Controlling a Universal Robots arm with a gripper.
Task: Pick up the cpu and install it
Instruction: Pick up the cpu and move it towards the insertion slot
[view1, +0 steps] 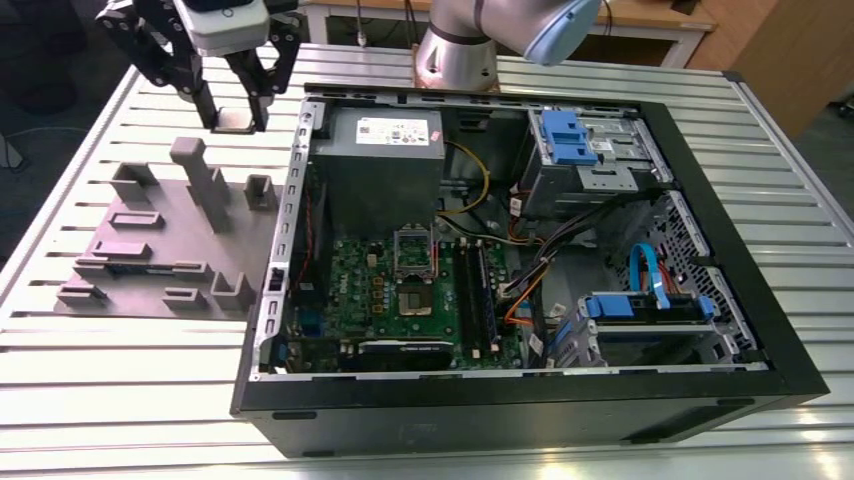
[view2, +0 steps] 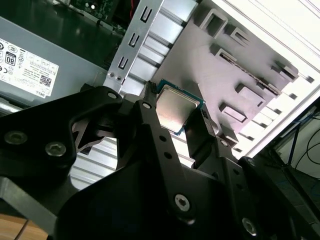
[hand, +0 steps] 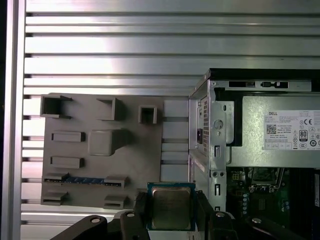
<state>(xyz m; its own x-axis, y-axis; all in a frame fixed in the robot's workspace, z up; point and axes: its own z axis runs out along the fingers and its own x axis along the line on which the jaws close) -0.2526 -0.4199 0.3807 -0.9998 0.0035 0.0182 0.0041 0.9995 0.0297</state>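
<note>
Slatted table (view1: 120, 380) | cpu (hand: 171, 207) clamped in gripper (view1: 235, 120) (aloft, seemingly) | beside case (view1: 534, 405)

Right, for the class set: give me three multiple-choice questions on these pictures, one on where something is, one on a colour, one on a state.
1. Beside the computer case, the grey fixture lies on the table: A at the exterior view's right; B behind it; C at the exterior view's left.
2. The drive clips in the case are: A blue; B red; C yellow.
3. The cpu is: A seated in the socket; B clamped in the gripper; C lying on the fixture.
Answers: 1 C, the fixture sits left of the case in that view; 2 A, the clips show blue; 3 B, the fingers press its two edges in both wrist views.
</note>
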